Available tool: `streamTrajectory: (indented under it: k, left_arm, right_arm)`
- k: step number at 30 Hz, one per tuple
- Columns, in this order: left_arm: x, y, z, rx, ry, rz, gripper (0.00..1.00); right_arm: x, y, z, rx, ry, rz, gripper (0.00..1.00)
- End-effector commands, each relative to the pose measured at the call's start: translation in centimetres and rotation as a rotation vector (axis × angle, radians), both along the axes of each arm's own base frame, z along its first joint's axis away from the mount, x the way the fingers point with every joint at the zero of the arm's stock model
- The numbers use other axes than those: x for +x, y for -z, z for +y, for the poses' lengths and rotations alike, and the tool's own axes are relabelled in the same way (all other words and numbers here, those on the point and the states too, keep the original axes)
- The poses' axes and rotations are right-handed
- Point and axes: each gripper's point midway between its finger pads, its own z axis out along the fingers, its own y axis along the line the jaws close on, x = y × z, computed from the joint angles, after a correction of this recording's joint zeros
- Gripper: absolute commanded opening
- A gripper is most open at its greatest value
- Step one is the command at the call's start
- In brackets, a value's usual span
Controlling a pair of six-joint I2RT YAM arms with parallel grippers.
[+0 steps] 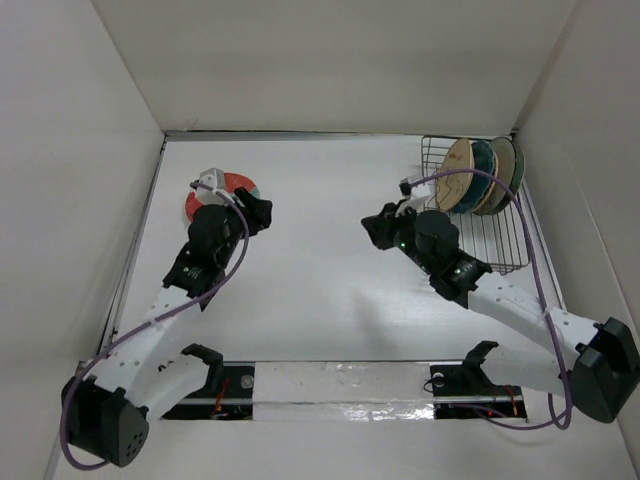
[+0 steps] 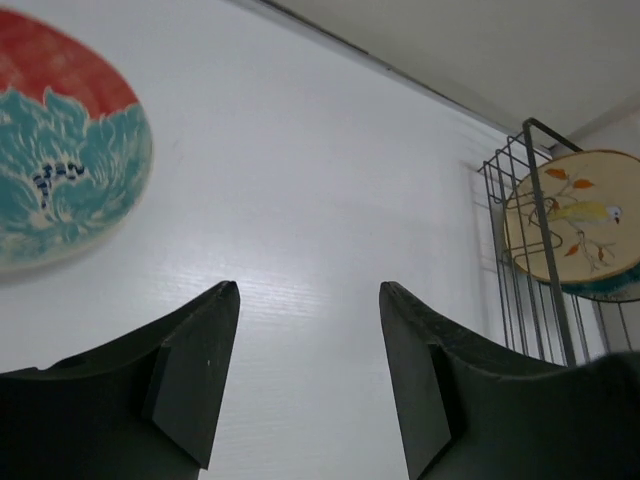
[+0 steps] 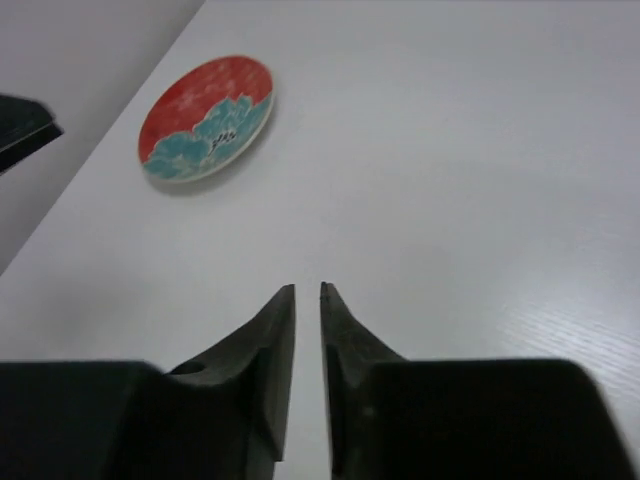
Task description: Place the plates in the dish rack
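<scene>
A red-and-teal patterned plate (image 1: pixel 233 184) lies flat on the white table at the far left; it also shows in the left wrist view (image 2: pixel 60 150) and the right wrist view (image 3: pixel 207 118). My left gripper (image 1: pixel 258 212) (image 2: pixel 308 288) is open and empty, just right of that plate and above the table. The black wire dish rack (image 1: pixel 503 245) (image 2: pixel 522 190) stands at the far right with several plates upright in it; the front one is the tan plate with a sprig (image 1: pixel 458 172) (image 2: pixel 572 220). My right gripper (image 1: pixel 375 228) (image 3: pixel 308 288) is shut and empty, left of the rack.
White walls enclose the table on the left, back and right. A taped strip (image 1: pixel 340 385) runs along the near edge between the arm bases. A dark part of the left arm (image 3: pixel 22 125) shows at the left edge of the right wrist view.
</scene>
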Motion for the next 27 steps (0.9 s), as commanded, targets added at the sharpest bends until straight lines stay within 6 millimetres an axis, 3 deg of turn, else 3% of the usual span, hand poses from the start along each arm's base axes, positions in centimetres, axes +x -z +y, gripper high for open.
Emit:
streamTrajectory:
  k: [1,2,3,4,7,8,11,12,19,22,23,27]
  left_arm:
    - [2.1,-1.5,0.9,-0.132,-0.118,-0.015,0.56]
    - [2.8,-0.4,1.5,-0.144,-0.153,0.018,0.58]
    - [3.1,0.3,1.9,-0.173,-0.166,0.042,0.58]
    - [3.6,1.6,3.8,-0.198,-0.221,0.068,0.58]
    - [4.0,4.9,6.5,-0.297,-0.3,0.142,0.56]
    - [4.2,5.4,8.7,-0.32,-0.365,0.146,0.55]
    - [4.0,7.5,12.1,-0.343,-0.467,0.164,0.53]
    - [4.1,7.6,12.6,-0.365,-0.482,0.156,0.53]
    - [4.8,14.2,16.9,-0.417,-0.626,0.283,0.47]
    - [5.3,15.4,18.3,-0.449,-0.64,0.294,0.45]
    - [5.4,16.5,17.9,-0.466,-0.629,0.328,0.45]
    - [6.5,18.1,17.6,-0.505,-0.598,0.354,0.45]
  right_arm:
    - [-0.6,-1.7,2.3,0.038,-0.1,-0.08,0.26]
    - [-0.7,-1.5,2.5,0.025,-0.118,-0.08,0.33]
    - [-0.7,-0.8,3.0,0.01,-0.144,-0.068,0.47]
    - [-1.4,-0.4,4.0,0.003,-0.216,-0.055,0.5]
    - [-2.2,0.8,5.8,0.016,-0.287,-0.023,0.53]
    - [-2.3,1.0,5.9,0.024,-0.292,-0.015,0.54]
    - [-2.7,1.4,6.2,0.032,-0.299,-0.016,0.54]
    - [-2.7,1.8,6.1,0.029,-0.296,-0.013,0.55]
    - [-2.8,2.6,6.3,0.031,-0.298,-0.007,0.55]
    - [-3.0,2.5,6.4,0.037,-0.306,-0.01,0.55]
    - [-3.0,2.5,6.4,0.039,-0.305,-0.01,0.55]
    - [-3.2,2.7,6.6,0.04,-0.319,-0.007,0.55]
